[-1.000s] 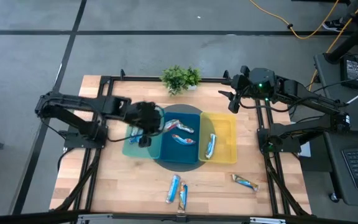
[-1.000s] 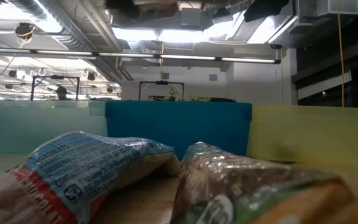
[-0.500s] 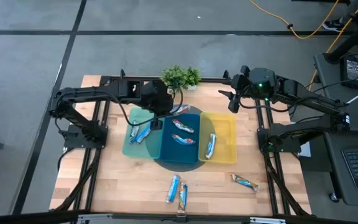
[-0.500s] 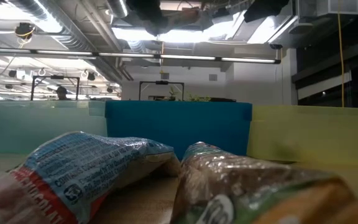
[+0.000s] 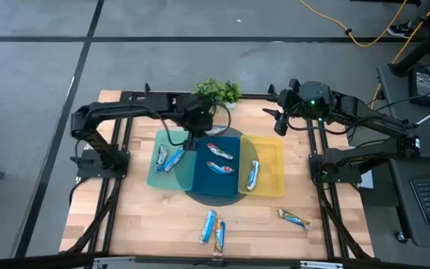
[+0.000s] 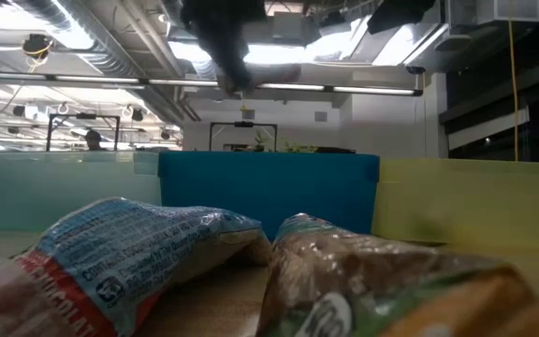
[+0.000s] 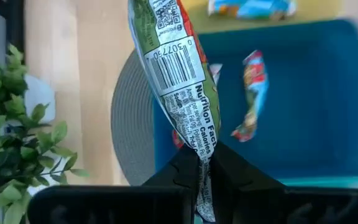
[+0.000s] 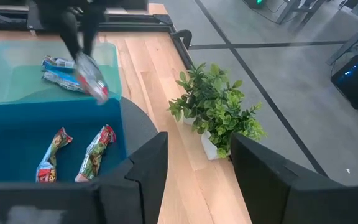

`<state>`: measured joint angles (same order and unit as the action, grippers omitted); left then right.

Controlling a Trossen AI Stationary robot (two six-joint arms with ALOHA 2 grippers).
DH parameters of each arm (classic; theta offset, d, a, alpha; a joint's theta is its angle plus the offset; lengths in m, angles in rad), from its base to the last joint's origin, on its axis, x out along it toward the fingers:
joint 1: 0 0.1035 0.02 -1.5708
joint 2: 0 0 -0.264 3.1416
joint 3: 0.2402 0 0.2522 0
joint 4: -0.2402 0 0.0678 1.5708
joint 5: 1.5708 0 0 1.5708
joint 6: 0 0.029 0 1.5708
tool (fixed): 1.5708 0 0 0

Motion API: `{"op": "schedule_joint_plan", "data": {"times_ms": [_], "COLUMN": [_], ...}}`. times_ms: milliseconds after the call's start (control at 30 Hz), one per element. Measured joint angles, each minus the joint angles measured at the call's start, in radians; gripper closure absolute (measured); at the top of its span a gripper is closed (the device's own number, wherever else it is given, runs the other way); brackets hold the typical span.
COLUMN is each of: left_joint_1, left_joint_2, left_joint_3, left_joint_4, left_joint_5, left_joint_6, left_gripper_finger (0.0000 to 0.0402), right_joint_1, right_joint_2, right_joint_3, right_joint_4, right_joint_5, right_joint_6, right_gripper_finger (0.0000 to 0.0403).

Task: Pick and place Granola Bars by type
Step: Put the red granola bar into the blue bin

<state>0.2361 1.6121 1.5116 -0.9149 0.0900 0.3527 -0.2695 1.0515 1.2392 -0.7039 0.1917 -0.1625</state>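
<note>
So from where I'm sitting, starting at the left side of the table point(image 5: 125, 217): the pale teal tray point(image 5: 155, 175) has two blue-wrapped bars point(image 5: 169, 158) lying side by side in it. Just past that, my left gripper point(image 7: 205, 163) is up over the far edge of the dark blue tray point(image 5: 200, 179), near the seam with the teal one, clamped shut on the end of a granola bar point(image 7: 176, 68) that dangles from it. The wrist cam shows the barcode and nutrition panel on that wrapper, green and red at the other end. The little potted plant point(image 5: 216, 92) sits right behind it at the table's back edge.

In the dark blue tray there are two bars, one red-and-green and one blue-and-red, both flat on the bottom. All three trays sit on a round grey mat point(image 5: 211, 199). Next over, the yellow tray point(image 5: 271, 179) has one blue bar point(image 5: 253, 175) along its left wall.

Toward the front of the table, two bars point(image 5: 213, 228) lie close together, and one more bar point(image 5: 295, 218) is off to the right near the frame.

The right gripper point(image 8: 194, 165) is parked at the back right corner, fingers spread apart and holding nothing, looking across at the plant and trays.
</note>
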Motion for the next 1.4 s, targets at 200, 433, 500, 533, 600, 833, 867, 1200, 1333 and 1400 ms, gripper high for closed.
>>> {"op": "schedule_joint_plan", "data": {"times_ms": [200,433,500,533,600,833,867,1200,1333,1400], "left_joint_1": [0.011,0.015,0.014,0.013,0.012,0.001,-0.003,-0.019,-0.022,-0.025], "left_joint_2": [0.105,0.208,0.228,0.239,0.257,0.291,0.295,0.346,0.381,0.397], "left_joint_3": [-0.001,-0.002,-0.002,-0.002,-0.002,-0.002,-0.002,-0.002,-0.002,-0.002], "left_joint_4": [0.015,0.039,0.036,0.045,0.055,0.085,0.084,0.109,0.112,0.112], "left_joint_5": [0.018,0.02,0.046,0.06,0.071,0.139,0.15,0.226,0.235,0.233], "left_joint_6": [0.094,0.174,0.185,0.188,0.19,0.2,0.203,0.216,0.219,0.218], "left_gripper_finger": [0.0387,0.0387,0.0386,0.0386,0.0386,0.0386,0.0386,0.0386,0.0386,0.0386], "right_joint_1": [0.0,0.0,0.0,0.0,0.0,0.0,0.0,0.0,0.0,0.0], "right_joint_2": [0.0,0.0,0.0,0.0,0.0,0.0,0.0,0.0,0.0,0.0], "right_joint_3": [0.0,0.0,0.0,0.0,0.0,0.0,0.0,0.0,0.0,0.0], "right_joint_4": [-0.039,-0.043,-0.043,-0.042,-0.043,-0.044,-0.047,-0.079,-0.088,-0.088], "right_joint_5": [0.0,0.0,0.0,-0.001,-0.002,-0.01,-0.01,-0.01,-0.01,-0.011], "right_joint_6": [0.0,0.0,-0.001,-0.001,-0.001,0.001,0.001,0.027,0.029,0.029], "right_gripper_finger": [0.0226,0.0226,0.0226,0.0226,0.0226,0.0226,0.0226,0.0226,0.0226,0.0226]}}
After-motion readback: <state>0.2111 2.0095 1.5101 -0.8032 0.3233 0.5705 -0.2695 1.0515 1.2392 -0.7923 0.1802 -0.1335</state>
